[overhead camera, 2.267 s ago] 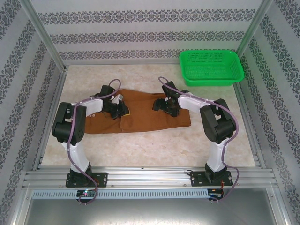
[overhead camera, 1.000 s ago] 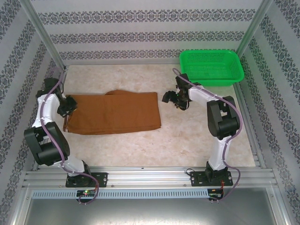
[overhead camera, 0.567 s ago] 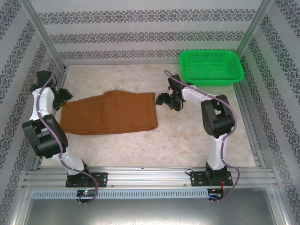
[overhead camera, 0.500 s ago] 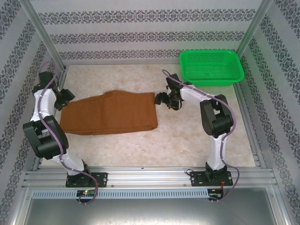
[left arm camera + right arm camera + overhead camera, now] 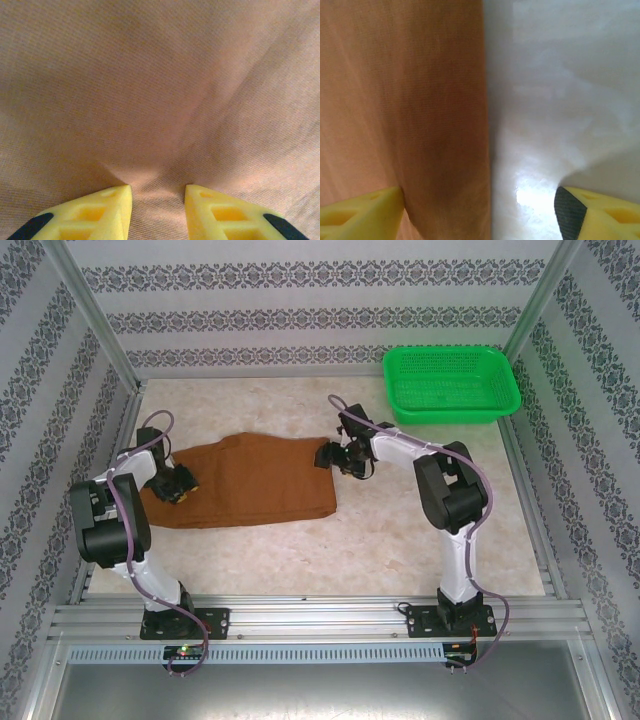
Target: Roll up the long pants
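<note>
Left fingers (image 5: 107, 210): yellow tips narrowly apart and pressed down into rust-brown cloth. A small pucker rises in the gap, and creases fan from it toward the top of the wrist frame. I cannot tell whether the pinch has actually caught the cloth (the gap is small and cloth fills it).

Right fingers (image 5: 365, 210): spread wide, gripping nothing. One tip sits over fabric at the lower left of its wrist frame. The other sits over the pale, bare counter (image 5: 560, 100) at the lower right. The garment's straight edge runs top to bottom through the middle of that frame, so the fingers straddle it.

Overhead view: the long pants (image 5: 260, 480) lie flat on the counter at centre-left of the frame, folded into a rough oblong with its long axis running left to right. The left fingers are at its left end and the right fingers at its upper right corner. The green basket (image 5: 450, 412) sits at the upper right, well apart from the cloth.

Progress, as a judgement: no coil or turned-over end shows anywhere, and the cloth lies as one flat stack. The preparation looks finished (the legs seem to be laid together and squared off). The rolling itself has not begun. What is left is to lift one end, turn it over, and wind along the full length into a bundle. That is nearly the whole job.
</note>
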`<control>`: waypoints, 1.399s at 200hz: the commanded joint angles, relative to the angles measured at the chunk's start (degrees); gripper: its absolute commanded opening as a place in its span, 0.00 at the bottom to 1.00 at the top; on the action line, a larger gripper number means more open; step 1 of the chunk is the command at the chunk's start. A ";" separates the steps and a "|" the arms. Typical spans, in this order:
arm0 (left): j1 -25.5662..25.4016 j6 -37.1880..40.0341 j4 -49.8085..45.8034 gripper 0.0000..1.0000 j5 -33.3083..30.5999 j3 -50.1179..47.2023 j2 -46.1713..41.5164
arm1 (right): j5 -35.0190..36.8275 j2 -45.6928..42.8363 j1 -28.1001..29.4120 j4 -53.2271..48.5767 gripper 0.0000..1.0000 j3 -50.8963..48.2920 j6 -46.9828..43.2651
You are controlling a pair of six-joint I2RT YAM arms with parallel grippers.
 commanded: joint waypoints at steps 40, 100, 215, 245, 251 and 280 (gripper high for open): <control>-2.17 -0.52 0.89 0.31 -0.68 0.95 3.67 | -1.64 9.97 0.35 1.02 0.74 10.34 -0.45; -7.07 -0.68 -0.20 0.20 -3.56 7.90 11.36 | 0.88 8.91 -3.05 4.33 0.00 5.31 0.66; -27.03 1.76 -30.87 0.15 -3.55 87.04 55.86 | 7.46 -24.63 13.63 -4.24 0.00 -30.11 0.00; -28.07 -0.32 -26.98 0.16 -0.77 88.11 56.92 | 8.09 -24.55 20.82 -6.96 0.00 -28.18 0.45; -28.35 -0.47 -26.14 0.16 0.04 87.81 57.00 | 8.21 -24.30 22.16 -7.51 0.00 -27.43 0.38; -29.64 0.06 -23.56 0.16 0.28 87.13 56.61 | 13.33 -23.61 26.62 -11.30 0.00 -23.89 0.67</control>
